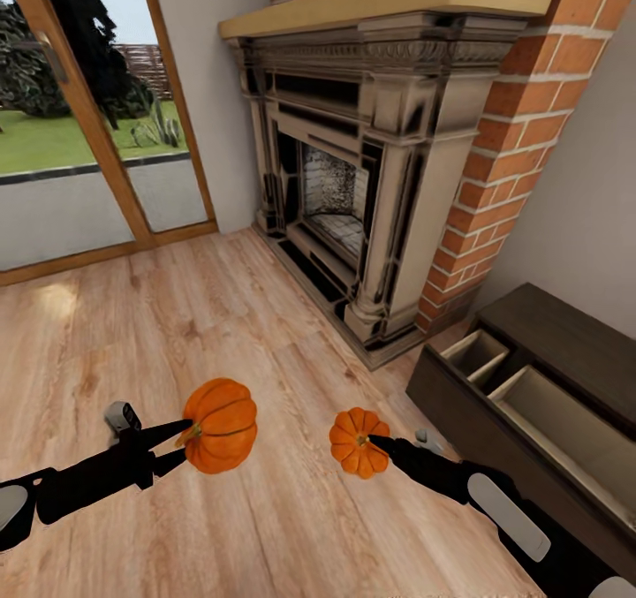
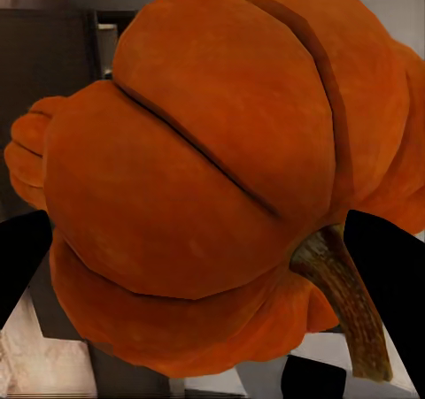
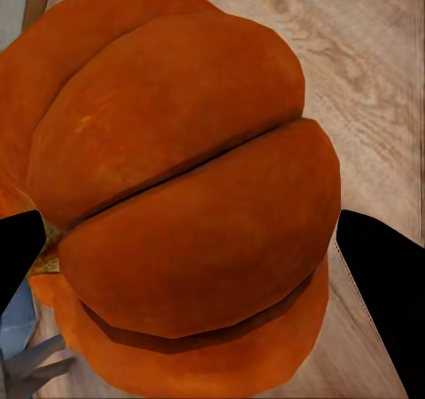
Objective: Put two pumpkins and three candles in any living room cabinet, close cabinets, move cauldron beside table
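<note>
The left gripper [image 1: 183,446] pinches the larger pumpkin [image 1: 221,425] above the wooden floor [image 1: 132,333], and the right gripper [image 1: 375,443] pinches the smaller pumpkin [image 1: 358,442] in the same way. The dark-brown cabinet [image 1: 459,404] stands near on the right, beside the fireplace [image 1: 353,183], with open compartments showing. Both pumpkins look light and stiff, but their round ribbed sides may slip. A hold across the widest part, with a finger in a groove, seems safer than the thin stem [image 2: 345,297].

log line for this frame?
left gripper: holds pumpkin | right gripper: holds second pumpkin | cabinet: open, at right
</note>
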